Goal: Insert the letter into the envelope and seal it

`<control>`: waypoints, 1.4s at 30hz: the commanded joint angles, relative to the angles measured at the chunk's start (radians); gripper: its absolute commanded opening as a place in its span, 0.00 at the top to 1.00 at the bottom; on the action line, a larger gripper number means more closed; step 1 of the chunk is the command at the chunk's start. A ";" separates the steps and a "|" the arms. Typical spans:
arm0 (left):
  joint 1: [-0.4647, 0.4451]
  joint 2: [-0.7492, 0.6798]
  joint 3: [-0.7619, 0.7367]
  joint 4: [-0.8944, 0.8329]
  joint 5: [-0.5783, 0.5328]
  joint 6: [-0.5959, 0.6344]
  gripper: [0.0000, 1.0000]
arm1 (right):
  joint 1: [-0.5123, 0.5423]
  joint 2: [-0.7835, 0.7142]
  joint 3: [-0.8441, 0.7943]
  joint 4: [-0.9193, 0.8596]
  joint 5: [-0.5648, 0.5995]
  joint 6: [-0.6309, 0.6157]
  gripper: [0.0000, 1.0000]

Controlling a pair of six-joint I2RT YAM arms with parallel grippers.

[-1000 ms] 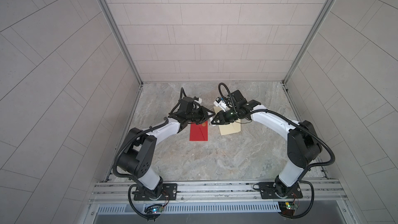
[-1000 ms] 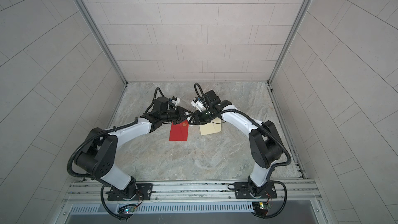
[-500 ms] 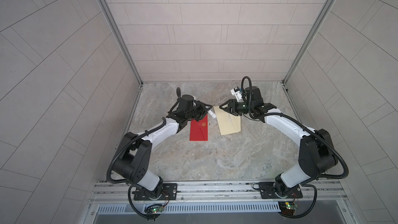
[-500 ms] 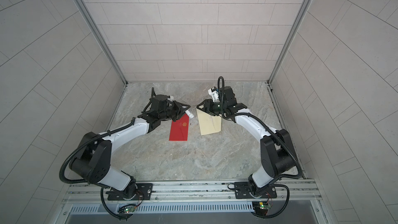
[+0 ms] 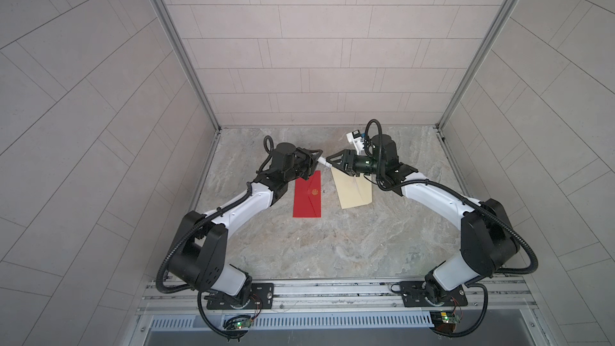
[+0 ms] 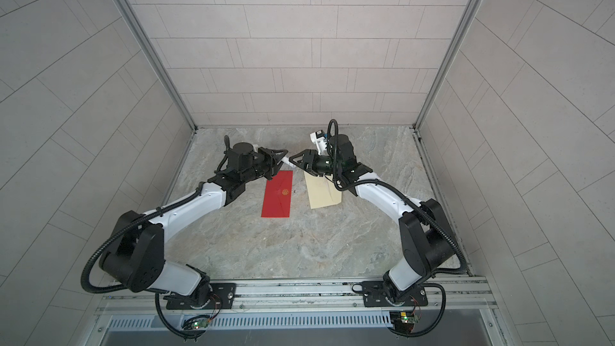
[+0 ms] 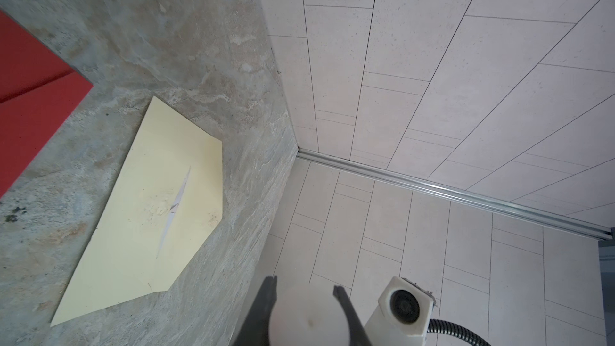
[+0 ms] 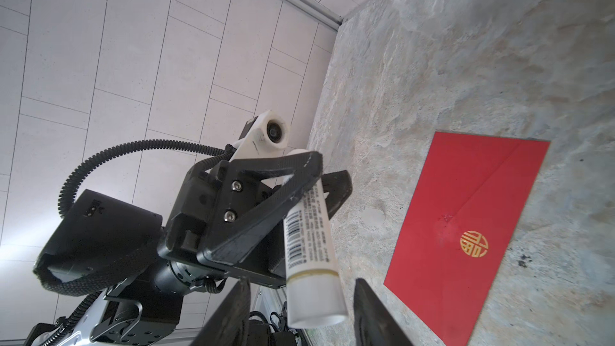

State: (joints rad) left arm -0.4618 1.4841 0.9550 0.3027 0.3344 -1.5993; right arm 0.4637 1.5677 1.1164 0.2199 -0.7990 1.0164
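Left wrist view: red envelope (image 7: 30,101) cut off by edge; glue stick (image 8: 309,251) label txt illegible.

Matt paper envelope (image 5: 307,196), rough stone table (image 5: 332,247)

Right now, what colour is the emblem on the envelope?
Gold emblem, red envelope; clearest in right wrist view.

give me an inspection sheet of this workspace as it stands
surface: marble-look table, a few dark specks near the envelope
job's things: red envelope flat, flap folded down; cream letter beside it, apart, creased
clutter: nothing seen
grippers: left gripper shut on glue stick; right gripper open, fingers either side of its free end
cables: black hoses along both arms, off the paper
surroundings: tiled walls on three sides, metal rail in front
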 commanded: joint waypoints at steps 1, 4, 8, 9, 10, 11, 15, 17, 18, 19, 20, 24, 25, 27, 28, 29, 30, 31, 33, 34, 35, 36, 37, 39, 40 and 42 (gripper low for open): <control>-0.004 -0.022 -0.004 0.048 -0.008 -0.063 1.00 | 0.018 0.018 0.031 0.020 0.017 -0.008 0.49; -0.005 -0.011 0.003 0.052 0.006 -0.073 1.00 | 0.028 0.027 0.038 0.028 0.035 -0.009 0.54; -0.008 -0.007 0.007 0.044 0.013 -0.077 1.00 | 0.028 0.038 0.058 0.031 0.053 -0.013 0.59; -0.009 -0.008 0.007 0.040 0.013 -0.077 1.00 | 0.029 0.039 0.063 0.030 0.059 -0.015 0.61; -0.010 -0.008 0.007 0.039 0.013 -0.077 1.00 | 0.029 0.040 0.067 0.032 0.062 -0.019 0.62; -0.011 -0.007 0.007 0.039 0.014 -0.078 1.00 | 0.029 0.041 0.073 0.028 0.066 -0.023 0.64; -0.015 -0.001 0.007 0.046 0.021 -0.083 1.00 | 0.030 0.052 0.091 0.019 0.078 -0.031 0.70; -0.017 0.001 0.006 0.044 0.024 -0.083 1.00 | 0.030 0.058 0.098 0.012 0.085 -0.032 0.75; -0.018 0.001 0.005 0.042 0.022 -0.083 1.00 | 0.029 0.058 0.101 0.005 0.097 -0.033 0.78; -0.020 0.001 0.006 0.041 0.022 -0.083 1.00 | 0.030 0.058 0.105 -0.006 0.105 -0.038 0.81; -0.020 0.000 0.005 0.038 0.021 -0.078 1.00 | 0.030 0.058 0.112 -0.028 0.116 -0.046 0.83; -0.017 -0.022 0.010 0.000 0.004 -0.023 0.65 | 0.025 0.060 0.199 -0.315 0.229 -0.150 0.92; -0.013 -0.031 0.012 -0.015 -0.004 0.000 0.55 | 0.023 0.068 0.242 -0.420 0.265 -0.192 0.93; 0.005 -0.053 0.021 -0.083 -0.019 0.066 0.42 | 0.015 0.097 0.347 -0.670 0.379 -0.276 0.95; 0.014 -0.063 0.023 -0.122 -0.031 0.101 0.39 | 0.010 0.119 0.400 -0.791 0.421 -0.314 0.96; 0.022 -0.071 0.026 -0.172 -0.046 0.140 0.38 | 0.002 0.151 0.470 -0.907 0.455 -0.356 0.96; 0.029 -0.077 0.030 -0.220 -0.062 0.183 0.38 | -0.008 0.193 0.532 -1.019 0.481 -0.396 0.96; 0.030 -0.077 0.037 -0.264 -0.073 0.225 0.38 | -0.017 0.231 0.579 -1.120 0.499 -0.424 0.96; 0.030 -0.056 0.067 -0.359 -0.087 0.323 0.38 | -0.036 0.335 0.704 -1.323 0.536 -0.494 0.96; 0.029 -0.044 0.080 -0.388 -0.083 0.361 0.38 | -0.036 0.377 0.747 -1.382 0.558 -0.521 0.96; 0.027 -0.028 0.091 -0.422 -0.081 0.395 0.38 | -0.037 0.419 0.785 -1.440 0.586 -0.542 0.96; 0.024 -0.011 0.097 -0.435 -0.077 0.420 0.38 | -0.036 0.456 0.819 -1.484 0.603 -0.561 0.96; 0.022 0.005 0.101 -0.441 -0.074 0.441 0.38 | -0.036 0.486 0.843 -1.507 0.613 -0.575 0.96; 0.013 0.040 0.116 -0.464 -0.064 0.477 0.38 | -0.036 0.535 0.885 -1.541 0.632 -0.585 0.97; 0.006 0.060 0.129 -0.478 -0.059 0.502 0.38 | -0.035 0.555 0.897 -1.544 0.633 -0.589 0.97; -0.011 0.092 0.154 -0.511 -0.057 0.544 0.38 | -0.034 0.590 0.935 -1.563 0.637 -0.591 0.97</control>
State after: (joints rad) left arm -0.4526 1.5372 1.0698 -0.1177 0.2764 -1.1751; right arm 0.4210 2.1555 1.9919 -1.1831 -0.2188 0.4797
